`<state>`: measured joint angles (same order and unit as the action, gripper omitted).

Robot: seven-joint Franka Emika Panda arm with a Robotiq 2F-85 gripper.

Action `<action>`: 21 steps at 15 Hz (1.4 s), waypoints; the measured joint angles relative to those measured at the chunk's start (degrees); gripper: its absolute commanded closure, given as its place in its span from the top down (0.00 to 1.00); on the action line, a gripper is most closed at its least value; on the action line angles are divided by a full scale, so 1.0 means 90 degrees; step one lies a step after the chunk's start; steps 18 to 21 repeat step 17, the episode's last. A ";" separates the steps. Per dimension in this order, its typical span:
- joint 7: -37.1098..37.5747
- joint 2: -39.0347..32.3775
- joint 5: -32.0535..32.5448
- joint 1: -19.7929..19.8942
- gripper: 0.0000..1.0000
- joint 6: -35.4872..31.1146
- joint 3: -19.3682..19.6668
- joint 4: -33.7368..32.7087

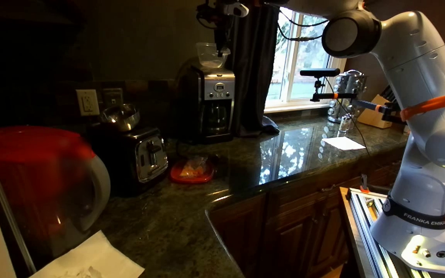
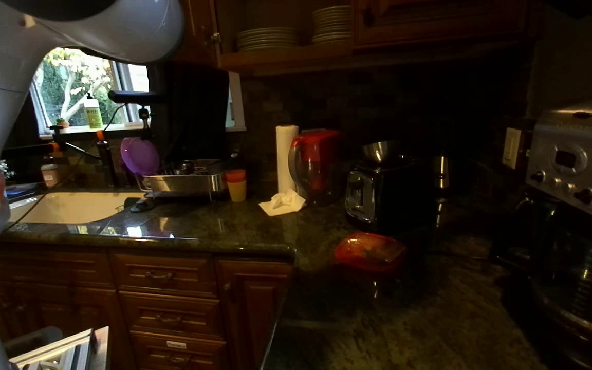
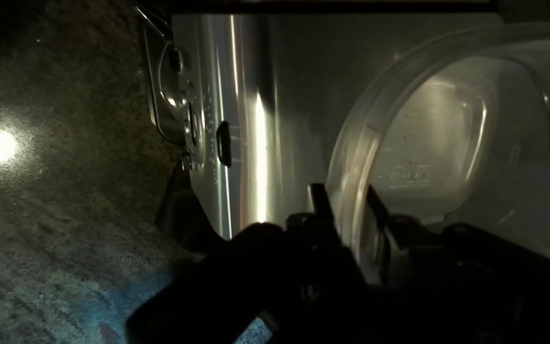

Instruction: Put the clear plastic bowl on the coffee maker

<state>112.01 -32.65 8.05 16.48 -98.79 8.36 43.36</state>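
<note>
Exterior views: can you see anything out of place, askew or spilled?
Both exterior views show a shiny metal bowl perched on the black-and-chrome toaster, an unusual spot for one. I see no spill, though much of the countertop is dark. Whether the clear plastic bowl sits level on the coffee maker, I can't tell.

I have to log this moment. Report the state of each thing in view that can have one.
Clear plastic bowl: mouth up, seemingly resting on the coffee maker.
Jaws: parted astride the plastic bowl's rim; grip unclear.
Coffee maker: top shut, carafe in place.
Metal bowl: on the toaster.
Red-topped pitcher: upright, top on.
Cups: stacked.
Plates: stacked.
Plate cupboard: open.
Drawers: shut.
Curtain: drawn aside.
Paper roll: upright.
</note>
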 measured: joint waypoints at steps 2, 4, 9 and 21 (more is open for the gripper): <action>-0.0013 0.0004 -0.0003 -0.0003 0.69 0.0028 -0.0002 -0.0134; -0.0031 0.0022 -0.0005 -0.0006 0.83 0.0091 -0.0004 -0.0285; -0.0169 0.0097 -0.0005 -0.0061 1.00 0.0229 -0.0009 -0.0573; -0.2311 0.1234 -0.0224 -0.0242 1.00 0.0801 -0.0463 -0.0446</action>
